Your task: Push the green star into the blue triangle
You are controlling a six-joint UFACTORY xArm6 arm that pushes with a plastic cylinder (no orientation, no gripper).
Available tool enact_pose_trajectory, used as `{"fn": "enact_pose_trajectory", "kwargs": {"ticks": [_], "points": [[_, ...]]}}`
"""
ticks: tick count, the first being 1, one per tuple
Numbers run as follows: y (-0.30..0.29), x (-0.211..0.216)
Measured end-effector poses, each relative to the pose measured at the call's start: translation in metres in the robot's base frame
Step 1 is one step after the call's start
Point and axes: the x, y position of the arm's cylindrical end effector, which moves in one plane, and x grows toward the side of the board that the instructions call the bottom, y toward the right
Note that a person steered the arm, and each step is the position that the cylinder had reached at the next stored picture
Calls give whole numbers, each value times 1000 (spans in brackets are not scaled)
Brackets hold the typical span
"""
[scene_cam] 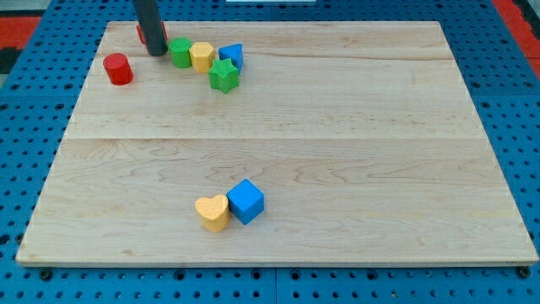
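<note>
The green star (pixel 224 76) lies near the view's top left, touching the lower left of the blue triangle (pixel 231 56). A yellow block (pixel 202 56) sits just left of the triangle, with a green round block (pixel 180 52) left of that. My tip (pixel 156 51) stands just left of the green round block, about 80 px left of and above the star. A red block (pixel 141 32) is mostly hidden behind the rod.
A red cylinder (pixel 118 69) sits left of my tip. A yellow heart (pixel 213 212) and a blue cube (pixel 245 201) touch each other near the view's bottom centre. The wooden board (pixel 380 152) lies on a blue pegboard.
</note>
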Motion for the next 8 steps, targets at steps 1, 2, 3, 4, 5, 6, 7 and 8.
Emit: {"fn": "enact_pose_trajectory", "kwargs": {"ticks": [1, 2, 3, 4, 5, 6, 7, 8], "points": [[-35, 39], [-48, 62], [-31, 23], [-13, 17], [7, 43], [68, 38], [92, 41], [150, 61]]}}
